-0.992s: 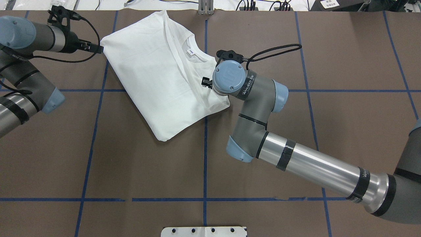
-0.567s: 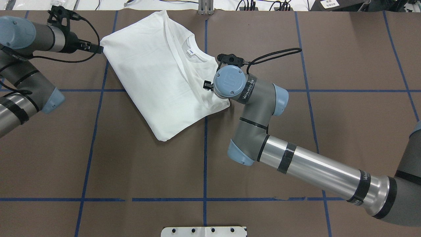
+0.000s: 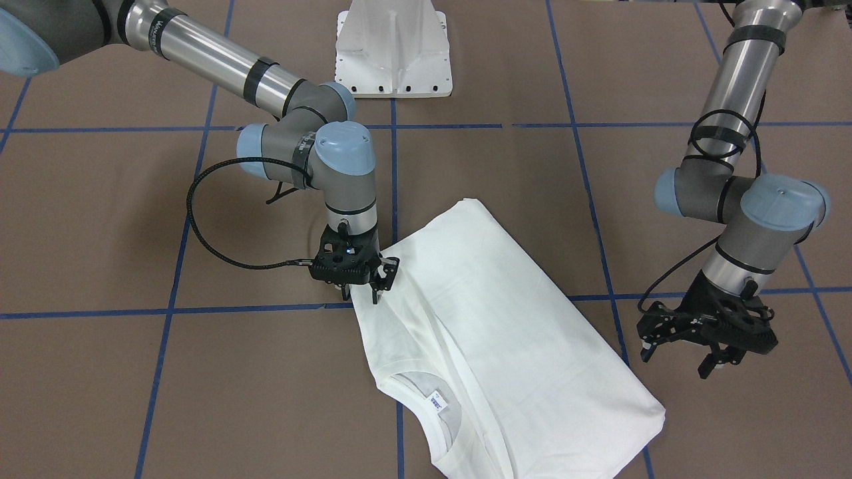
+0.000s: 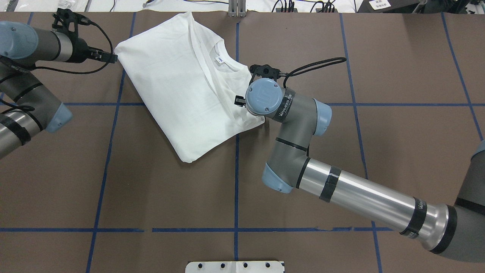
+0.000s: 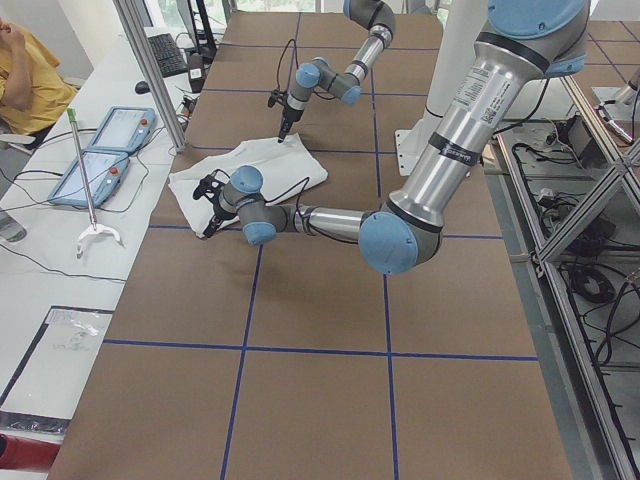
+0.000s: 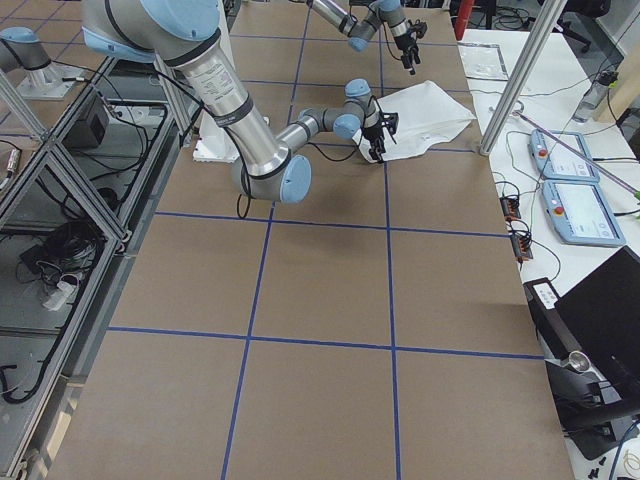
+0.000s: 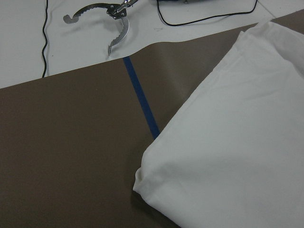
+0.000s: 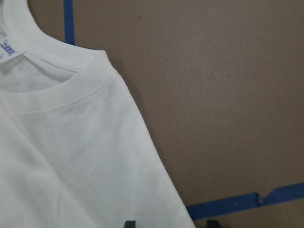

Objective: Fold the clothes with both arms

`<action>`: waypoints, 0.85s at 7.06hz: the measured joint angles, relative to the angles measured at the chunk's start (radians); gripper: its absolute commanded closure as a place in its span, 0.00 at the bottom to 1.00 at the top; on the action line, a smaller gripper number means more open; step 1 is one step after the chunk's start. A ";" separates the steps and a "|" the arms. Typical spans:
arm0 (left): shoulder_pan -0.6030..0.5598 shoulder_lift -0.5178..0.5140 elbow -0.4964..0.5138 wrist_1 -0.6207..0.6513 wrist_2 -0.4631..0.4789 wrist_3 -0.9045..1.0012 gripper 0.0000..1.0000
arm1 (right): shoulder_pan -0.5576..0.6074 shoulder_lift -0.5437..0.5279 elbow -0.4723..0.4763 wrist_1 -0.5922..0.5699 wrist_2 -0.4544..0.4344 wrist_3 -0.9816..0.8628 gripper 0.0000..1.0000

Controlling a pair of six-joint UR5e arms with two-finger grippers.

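The white shirt lies folded on the brown table, its ribbed neck and small tag facing up. My right gripper points straight down at the shirt's side edge just below the neck. It is closing: in the right wrist view one fingertip sits over the cloth and the other over bare table. My left gripper hangs open just off the shirt's far left corner, apart from the cloth. The left wrist view shows that corner with no fingers in it.
The white pedestal base stands at the robot's side of the table. Blue tape lines cross the brown top. A metal grabber tool and cables lie past the far edge. A person sits beside pendants.
My right wrist has shifted a little toward the robot along the shirt's edge. The left gripper has backed slightly away from the shirt's corner. The shirt has hardly moved.
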 measured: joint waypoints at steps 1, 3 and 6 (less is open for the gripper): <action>0.000 0.004 0.000 -0.007 0.000 0.000 0.00 | 0.000 -0.001 0.000 -0.001 0.000 -0.001 1.00; 0.000 0.005 0.000 -0.011 0.000 -0.001 0.00 | 0.000 -0.001 0.000 -0.002 0.001 0.002 1.00; 0.000 0.006 0.000 -0.013 0.000 -0.001 0.00 | 0.003 0.000 0.005 -0.002 0.005 0.000 1.00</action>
